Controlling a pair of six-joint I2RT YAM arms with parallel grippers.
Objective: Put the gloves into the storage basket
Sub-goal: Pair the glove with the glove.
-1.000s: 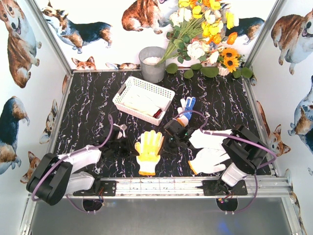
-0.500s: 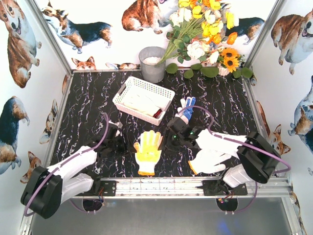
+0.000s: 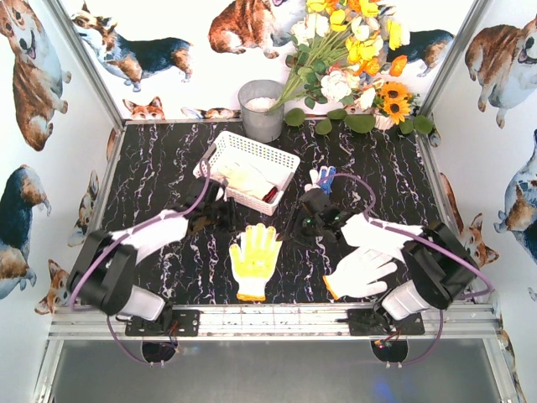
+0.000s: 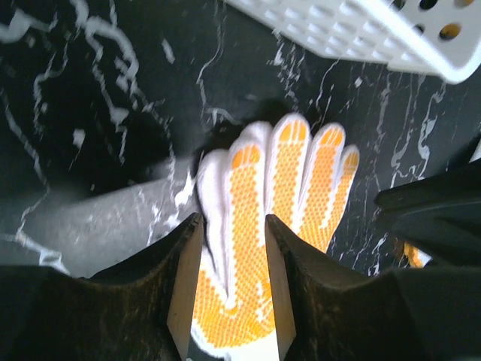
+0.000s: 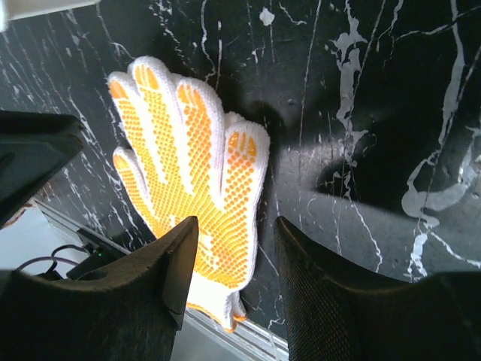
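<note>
A white glove with yellow-orange dots (image 3: 254,260) lies flat, palm up, near the table's front edge. It also shows under both wrist cameras (image 4: 285,195) (image 5: 180,165). My left gripper (image 3: 223,211) hovers to its upper left, just in front of the storage basket (image 3: 267,153), jaws open and empty (image 4: 233,219). My right gripper (image 3: 306,222) hangs to the glove's upper right, also open and empty (image 5: 234,226). A plain white glove (image 3: 359,273) lies at the front right. A blue-palmed glove (image 3: 321,176) peeks out behind the right arm. Cream gloves with a red cuff (image 3: 245,180) lie in the basket.
A round grey bucket (image 3: 262,109) and a bunch of flowers (image 3: 352,59) stand at the back wall. The basket's lattice wall (image 4: 361,30) is close above the left gripper's view. An aluminium rail (image 3: 285,319) runs along the near edge.
Both grippers opened and drew up and away from the dotted glove, the left one toward the basket. The dotted glove stays flat on the table.
</note>
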